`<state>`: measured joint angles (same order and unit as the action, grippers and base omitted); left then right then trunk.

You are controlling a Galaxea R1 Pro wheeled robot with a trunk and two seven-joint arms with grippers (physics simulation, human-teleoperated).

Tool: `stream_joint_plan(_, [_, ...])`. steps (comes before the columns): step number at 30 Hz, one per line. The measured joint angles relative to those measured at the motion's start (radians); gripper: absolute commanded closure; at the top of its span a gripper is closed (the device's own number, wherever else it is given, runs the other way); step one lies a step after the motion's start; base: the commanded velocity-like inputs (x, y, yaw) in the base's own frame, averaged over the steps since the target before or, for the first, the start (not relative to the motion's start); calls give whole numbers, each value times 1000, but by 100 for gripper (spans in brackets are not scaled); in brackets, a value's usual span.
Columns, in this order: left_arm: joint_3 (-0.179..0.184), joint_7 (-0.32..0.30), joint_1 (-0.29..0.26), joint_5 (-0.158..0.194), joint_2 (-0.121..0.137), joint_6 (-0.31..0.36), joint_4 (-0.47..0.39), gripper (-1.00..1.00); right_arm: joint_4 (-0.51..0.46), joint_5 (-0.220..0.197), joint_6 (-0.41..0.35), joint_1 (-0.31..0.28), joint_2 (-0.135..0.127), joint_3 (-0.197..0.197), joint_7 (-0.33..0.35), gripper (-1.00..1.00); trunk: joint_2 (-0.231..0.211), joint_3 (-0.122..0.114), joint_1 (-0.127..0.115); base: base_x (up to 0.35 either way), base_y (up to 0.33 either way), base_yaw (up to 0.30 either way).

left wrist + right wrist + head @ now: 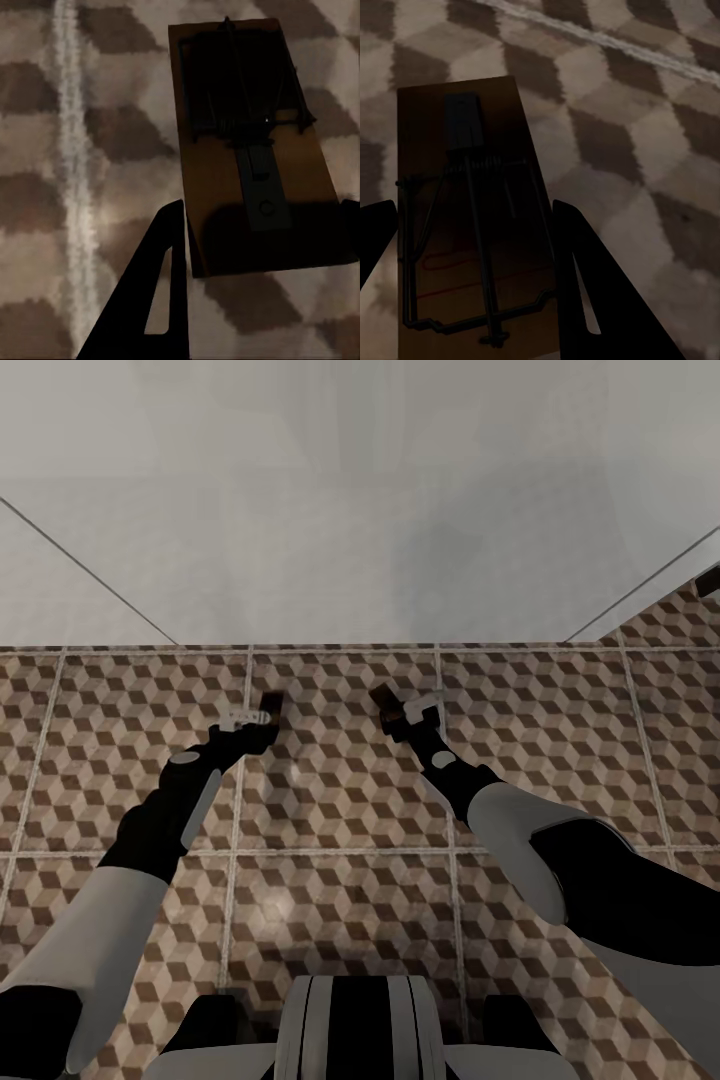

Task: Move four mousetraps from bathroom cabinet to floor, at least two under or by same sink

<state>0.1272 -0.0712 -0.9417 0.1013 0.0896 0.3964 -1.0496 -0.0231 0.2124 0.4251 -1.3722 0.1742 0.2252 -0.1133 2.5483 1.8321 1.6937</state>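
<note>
In the head view both arms reach forward and down over the bathroom floor (340, 800), close to the base of a pale cabinet-like unit. The left gripper (258, 722) carries a small brown board at its tip, the left mousetrap (267, 707), and the right gripper (400, 715) carries the right mousetrap (384, 700) in the same way; both traps are low over the cube-pattern tiles, but from here I cannot tell if they touch the floor. In the left wrist view the left mousetrap (251, 142) is seen from above with its wire spring and bar, and one dark finger (154, 300) lies against its near edge; the other finger is mostly out of the picture, so the fingers seem closed on the board. In the right wrist view the right mousetrap (472, 217) sits between the two dark fingers (585, 277), which press on both its long sides, and a thin red mark is visible on the wood. I judge that two of the four traps are now brought to the floor and are about to be put down; the other two traps are left to do, and no sink can be seen here, so that condition is open. The wrist views give the wire details and the grip, while the head view gives the place near the unit.
</note>
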Motion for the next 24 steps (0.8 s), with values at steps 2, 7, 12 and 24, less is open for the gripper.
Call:
stream_joint_plan(2, [0,0,0,0,0,-1,3,100,0,1,0,0,0,0,0,100,0,0,0,0,0,0])
stream_joint_plan(7, [0,5,3,-1,1,-7,-19,100,1,2,-2,0,0,0,0,100,0,0,0,0,0,0])
stream_joint_plan(12, [0,9,5,-2,-2,-33,-20,100,1,2,-2,0,0,0,0,100,0,0,0,0,0,0])
stream_joint_plan(24, [-10,77,5,-18,-47,-158,151,100,1,2,-4,0,0,0,0,100,0,0,0,0,0,0])
